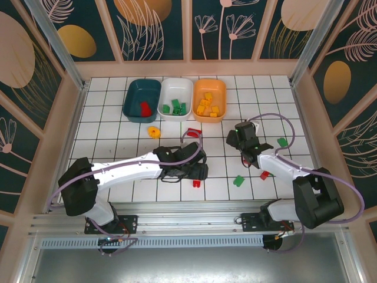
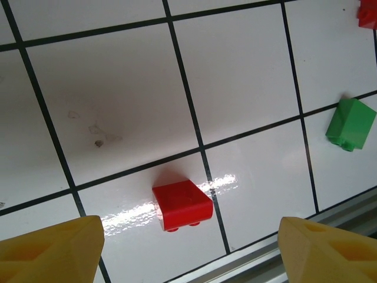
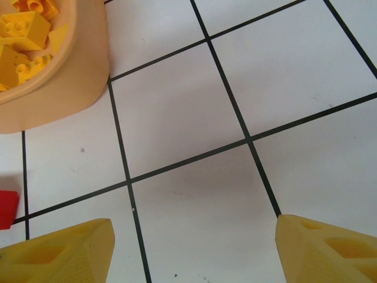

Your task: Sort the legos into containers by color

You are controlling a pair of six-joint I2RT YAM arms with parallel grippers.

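Three tubs stand in a row at the back: teal (image 1: pixel 144 90) holding a red lego (image 1: pixel 145 108), white (image 1: pixel 177 88) holding green legos (image 1: pixel 175 107), and orange (image 1: pixel 218 88) holding yellow legos (image 1: pixel 207 106). Loose legos lie on the tiles: yellow (image 1: pixel 154 131), red (image 1: pixel 194 132), red (image 1: pixel 196 183), green (image 1: pixel 238 180), red (image 1: pixel 264 174), green (image 1: pixel 282 141). My left gripper (image 1: pixel 196 173) (image 2: pixel 188 253) is open just above a red lego (image 2: pixel 182 204), which lies ahead of its fingertips. My right gripper (image 1: pixel 235 138) (image 3: pixel 191 253) is open over bare tile, in front of the orange tub (image 3: pixel 59 94).
The metal rail (image 2: pixel 330 215) at the table's near edge runs just beyond the red lego. A green lego (image 2: pixel 351 124) and another red one (image 2: pixel 368 15) lie to its right. A red lego (image 3: pixel 7 209) peeks in at the right wrist view's left edge. Frame walls surround the table.
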